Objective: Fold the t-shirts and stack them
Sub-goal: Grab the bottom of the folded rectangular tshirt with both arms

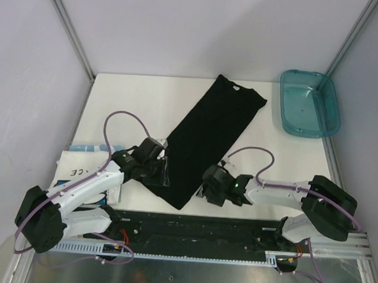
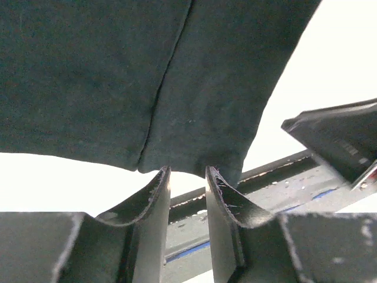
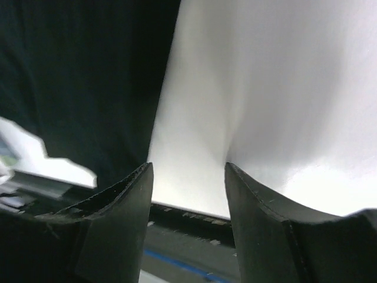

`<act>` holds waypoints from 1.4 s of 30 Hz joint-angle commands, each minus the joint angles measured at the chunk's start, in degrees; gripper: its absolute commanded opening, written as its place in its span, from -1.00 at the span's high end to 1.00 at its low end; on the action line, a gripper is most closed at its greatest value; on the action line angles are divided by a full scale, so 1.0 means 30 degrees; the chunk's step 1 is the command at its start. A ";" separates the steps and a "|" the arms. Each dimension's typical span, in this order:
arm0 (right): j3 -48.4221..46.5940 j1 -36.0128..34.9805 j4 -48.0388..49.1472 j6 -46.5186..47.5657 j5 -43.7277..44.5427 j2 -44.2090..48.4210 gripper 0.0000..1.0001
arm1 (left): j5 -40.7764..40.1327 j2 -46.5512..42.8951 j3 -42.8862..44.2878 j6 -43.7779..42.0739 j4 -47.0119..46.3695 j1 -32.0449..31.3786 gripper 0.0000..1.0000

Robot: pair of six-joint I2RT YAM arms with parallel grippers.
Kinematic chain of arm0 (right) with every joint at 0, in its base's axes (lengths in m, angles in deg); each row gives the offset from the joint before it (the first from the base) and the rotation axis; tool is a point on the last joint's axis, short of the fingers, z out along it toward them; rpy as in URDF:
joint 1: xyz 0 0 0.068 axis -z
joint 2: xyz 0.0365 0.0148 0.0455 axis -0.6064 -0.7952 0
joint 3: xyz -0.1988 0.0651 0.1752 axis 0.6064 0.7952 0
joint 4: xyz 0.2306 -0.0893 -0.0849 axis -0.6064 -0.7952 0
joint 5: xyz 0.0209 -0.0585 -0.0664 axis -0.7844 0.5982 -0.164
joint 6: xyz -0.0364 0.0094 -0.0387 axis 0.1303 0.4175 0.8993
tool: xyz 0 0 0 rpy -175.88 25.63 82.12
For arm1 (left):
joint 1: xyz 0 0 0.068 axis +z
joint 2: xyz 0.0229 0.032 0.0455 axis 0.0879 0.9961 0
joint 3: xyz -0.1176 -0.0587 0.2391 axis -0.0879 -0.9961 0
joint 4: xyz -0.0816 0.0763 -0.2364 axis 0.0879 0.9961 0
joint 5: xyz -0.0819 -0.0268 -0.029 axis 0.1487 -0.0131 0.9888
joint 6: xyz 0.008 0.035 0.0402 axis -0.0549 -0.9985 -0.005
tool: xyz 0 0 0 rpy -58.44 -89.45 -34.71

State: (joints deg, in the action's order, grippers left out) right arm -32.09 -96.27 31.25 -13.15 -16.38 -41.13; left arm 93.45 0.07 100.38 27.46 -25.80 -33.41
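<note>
The black t-shirt [image 1: 208,139] lies folded into a long strip, running diagonally from the far middle of the table to the near edge. My left gripper [image 1: 164,176] is above the strip's near left edge. In the left wrist view the left gripper [image 2: 187,171] is open, with the black t-shirt's hem [image 2: 177,88] just past its tips and nothing between them. My right gripper [image 1: 201,188] is at the strip's near right edge. The right wrist view shows the right gripper [image 3: 188,168] open over bare table, the black t-shirt [image 3: 88,82] to its left. The white t-shirt [image 1: 78,165] lies partly under the left arm.
A teal plastic bin [image 1: 307,104] stands at the far right of the table. The dark metal rail [image 1: 190,228] holding the arm bases runs along the near edge. Walls close in on the left, the back and the right.
</note>
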 commanded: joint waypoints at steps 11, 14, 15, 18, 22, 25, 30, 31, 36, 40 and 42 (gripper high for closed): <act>0.1046 -0.5466 0.4703 -0.9835 0.4721 -0.1197 0.00 | 0.0165 -0.2474 0.0634 -0.0077 0.1145 0.1721 0.31; 0.1064 -0.5561 0.4765 -1.0297 0.4565 -0.1365 0.01 | 0.0144 -0.2578 0.0623 -0.0270 0.1337 0.1962 0.31; 0.1055 -0.5585 0.4853 -1.0422 0.4485 -0.1519 0.01 | 0.0144 -0.2581 0.0624 -0.0322 0.1396 0.2014 0.31; 0.1021 -0.5788 0.5699 -1.0813 0.4232 -0.2137 0.01 | 0.0119 -0.2569 0.0578 -0.0469 0.1441 0.2167 0.31; 0.0989 -0.6200 0.6001 -1.1629 0.4299 -0.2839 0.07 | 0.0185 -0.2530 0.0514 -0.0656 0.1477 0.2412 0.31; 0.0988 -0.6422 0.5744 -1.2107 0.4399 -0.3035 0.13 | 0.0227 -0.2526 0.0546 -0.0818 0.1521 0.2579 0.31; 0.0869 -0.6656 0.5045 -1.2431 0.4331 -0.3221 0.35 | 0.0239 -0.2398 0.0648 -0.0972 0.1556 0.2740 0.32; 0.0855 -0.6674 0.4788 -1.2441 0.4280 -0.3267 0.41 | 0.0221 -0.2374 0.0651 -0.1009 0.1565 0.2770 0.32; 0.0791 -0.6655 0.4167 -1.2032 0.3948 -0.3635 0.89 | -0.0052 -0.2227 0.0438 -0.0921 0.1545 0.2983 0.29; 0.0418 -0.6446 0.3029 -1.1262 0.3906 -0.3543 0.99 | -0.1389 -0.2361 0.0401 0.0040 0.1758 0.3639 0.22; 0.0384 -0.6308 0.1343 -1.1063 0.4002 -0.3078 1.00 | -0.1952 -0.2543 0.0394 0.0792 0.1832 0.4123 0.21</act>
State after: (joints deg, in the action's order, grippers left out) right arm -30.28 -115.76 47.01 -48.58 -5.63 -50.64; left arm 92.00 -6.58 101.34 26.52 -21.21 -23.62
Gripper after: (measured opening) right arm 0.033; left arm 0.388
